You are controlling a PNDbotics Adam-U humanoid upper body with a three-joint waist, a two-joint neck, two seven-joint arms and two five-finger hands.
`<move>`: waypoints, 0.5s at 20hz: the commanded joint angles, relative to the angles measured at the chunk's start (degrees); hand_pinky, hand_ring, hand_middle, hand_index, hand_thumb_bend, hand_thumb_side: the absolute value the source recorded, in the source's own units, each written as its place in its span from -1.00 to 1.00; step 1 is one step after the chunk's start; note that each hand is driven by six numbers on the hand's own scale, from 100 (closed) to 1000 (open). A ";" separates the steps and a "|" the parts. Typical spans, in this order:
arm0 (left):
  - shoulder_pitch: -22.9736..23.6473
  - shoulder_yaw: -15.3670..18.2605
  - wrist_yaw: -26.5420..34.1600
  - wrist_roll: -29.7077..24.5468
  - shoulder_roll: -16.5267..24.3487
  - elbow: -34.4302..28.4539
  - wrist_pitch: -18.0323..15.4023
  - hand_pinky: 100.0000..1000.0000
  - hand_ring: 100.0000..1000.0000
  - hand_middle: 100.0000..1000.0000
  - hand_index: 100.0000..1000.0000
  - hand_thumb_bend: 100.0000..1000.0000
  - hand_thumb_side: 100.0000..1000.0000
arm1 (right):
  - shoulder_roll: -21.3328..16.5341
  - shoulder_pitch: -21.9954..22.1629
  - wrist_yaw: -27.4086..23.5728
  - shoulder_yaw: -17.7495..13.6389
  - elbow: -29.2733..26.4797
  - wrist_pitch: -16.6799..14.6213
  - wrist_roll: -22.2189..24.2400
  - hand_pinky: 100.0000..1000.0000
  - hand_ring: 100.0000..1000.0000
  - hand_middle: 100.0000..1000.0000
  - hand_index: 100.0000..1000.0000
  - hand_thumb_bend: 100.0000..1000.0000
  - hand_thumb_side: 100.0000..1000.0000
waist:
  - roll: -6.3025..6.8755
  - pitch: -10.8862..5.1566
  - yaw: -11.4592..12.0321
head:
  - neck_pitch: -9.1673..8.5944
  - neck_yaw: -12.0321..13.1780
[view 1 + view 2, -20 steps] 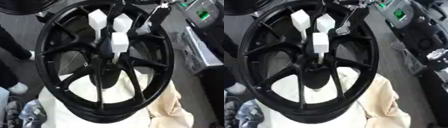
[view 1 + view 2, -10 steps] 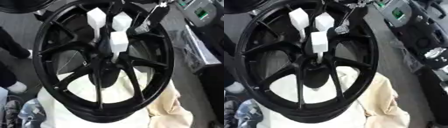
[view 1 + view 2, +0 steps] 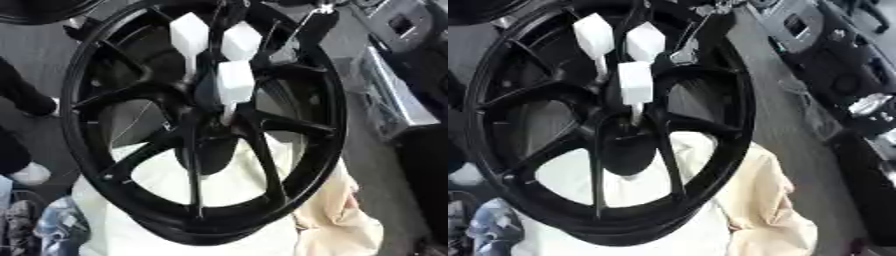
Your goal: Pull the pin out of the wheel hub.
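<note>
Your right hand [image 3: 302,30] comes in from the upper right over the top of the wheel, dark and blurred against the rim, and you cannot tell whether its fingers are curled or slack. Just to its left, three white blocks [image 3: 234,82] stand on thin stems above the wheel hub [image 3: 206,125], the lowest one's stem running down into the hub. The black wheel [image 3: 728,75] with its spokes lies on a cream cloth [image 3: 337,220]. Your left hand does not show.
</note>
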 commanded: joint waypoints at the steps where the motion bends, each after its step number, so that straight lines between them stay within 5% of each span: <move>1: -0.40 0.16 0.13 -0.27 1.00 -0.59 0.06 0.20 0.37 0.46 0.44 -0.74 0.86 | -2.11 -0.79 -0.27 -0.93 0.01 -10.96 10.97 0.74 0.46 0.39 0.58 -0.56 -0.24 | 0.27 -0.70 0.14 | -0.82 -0.50; 10: -0.48 0.15 0.21 -0.37 0.89 -0.55 0.18 0.20 0.37 0.46 0.44 -0.74 0.87 | -1.89 -0.70 -0.52 -1.18 0.85 -10.82 10.31 0.73 0.42 0.29 0.53 -0.62 -0.40 | 0.10 -0.28 0.46 | -1.26 -0.59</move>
